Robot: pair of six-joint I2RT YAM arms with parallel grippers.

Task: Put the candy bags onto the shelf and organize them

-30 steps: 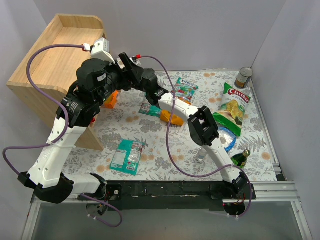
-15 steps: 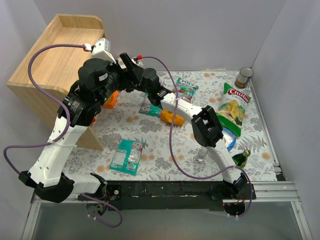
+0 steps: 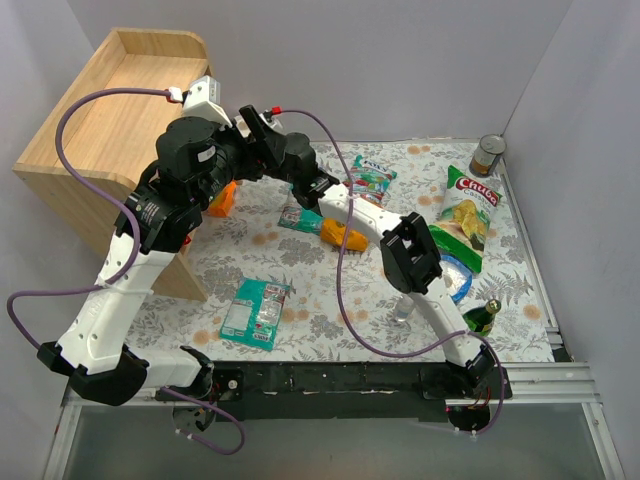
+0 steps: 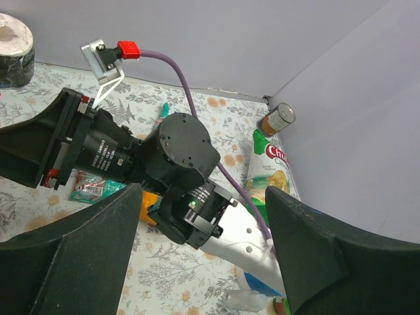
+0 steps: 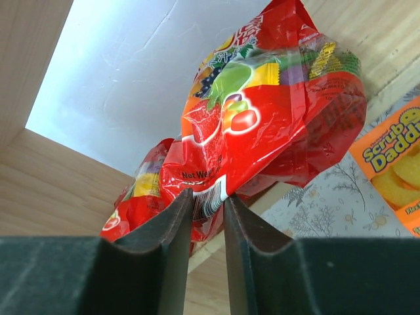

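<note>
The right claw point(image 5: 208, 197) is drawn in to a narrow slit, its two fingers pinching the lower edge of a red candy bag point(image 5: 262, 111). The bag rises above and beyond the tips, over a tier of the shelf point(image 5: 39, 190). Holding it by the bottom seam looks meant to stand the packet on end rather than lay it flat.

Just behind the held bag, to the claw's left, a second red bag point(image 5: 141, 190) already sits in the shelf. I judge the held one is being lined up beside it.

Lower and to the claw's right, an orange packet point(image 5: 394, 164) lies on the table point(image 5: 328, 210).

The left claw point(image 4: 203, 197) is spread wide and holds nothing. It hangs over the right arm, probably to stay clear. Well apart from both claws, a teal bag point(image 3: 255, 312) waits on the table.
</note>
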